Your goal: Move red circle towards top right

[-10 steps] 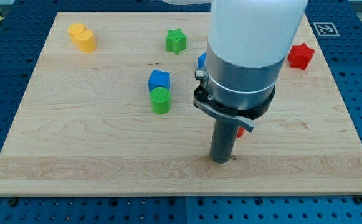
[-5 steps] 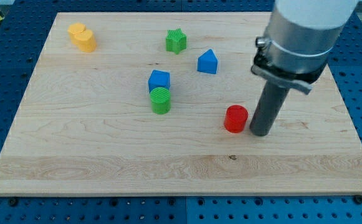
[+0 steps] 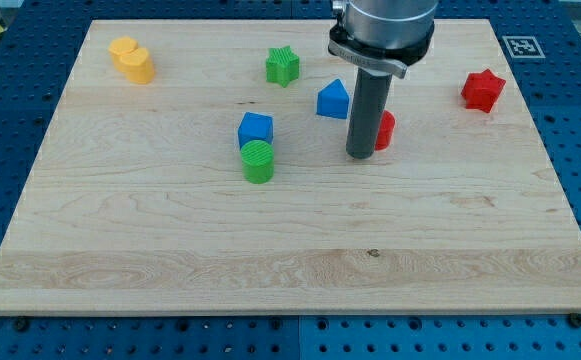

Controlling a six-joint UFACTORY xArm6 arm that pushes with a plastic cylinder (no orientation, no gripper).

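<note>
Wooden board (image 3: 170, 250): my tip (image 3: 359, 156) (a bare rod, no claw to open or shut) touches the red circle (image 3: 384, 130) on its left. Risk: glancing contact slips it sideways toward the red star (image 3: 483, 90).

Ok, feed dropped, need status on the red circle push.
My tip at red circle's left, rod partly covering it. Red star sits toward top right.
</note>
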